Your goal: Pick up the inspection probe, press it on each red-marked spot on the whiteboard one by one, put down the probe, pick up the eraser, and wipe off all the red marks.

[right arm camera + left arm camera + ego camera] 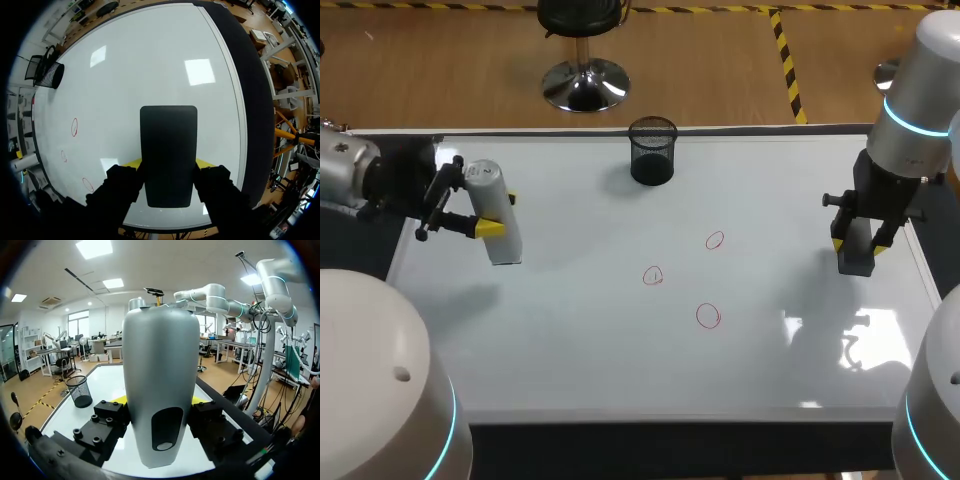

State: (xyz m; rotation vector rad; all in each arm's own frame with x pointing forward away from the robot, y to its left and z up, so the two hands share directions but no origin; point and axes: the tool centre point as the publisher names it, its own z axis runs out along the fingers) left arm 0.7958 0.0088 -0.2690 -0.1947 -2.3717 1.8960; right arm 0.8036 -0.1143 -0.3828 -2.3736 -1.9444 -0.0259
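Observation:
The inspection probe (496,214), a tall grey-white body, stands roughly upright over the left side of the whiteboard (620,360). My left gripper (497,213) is shut on the probe (159,390) from the side, its yellow tips on either flank. At the board's right edge, my right gripper (858,243) points down, shut on the dark rectangular eraser (856,258). In the right wrist view the eraser (168,155) sits between the yellow-tipped fingers (131,163). Three red circles are drawn mid-board: one (714,240), another (652,275), a third (708,316).
A black mesh pen cup (652,150) stands at the board's far edge, middle. It also shows ahead of the left gripper as the mesh cup (80,390). The whiteboard's dark frame (920,255) runs close by the right gripper.

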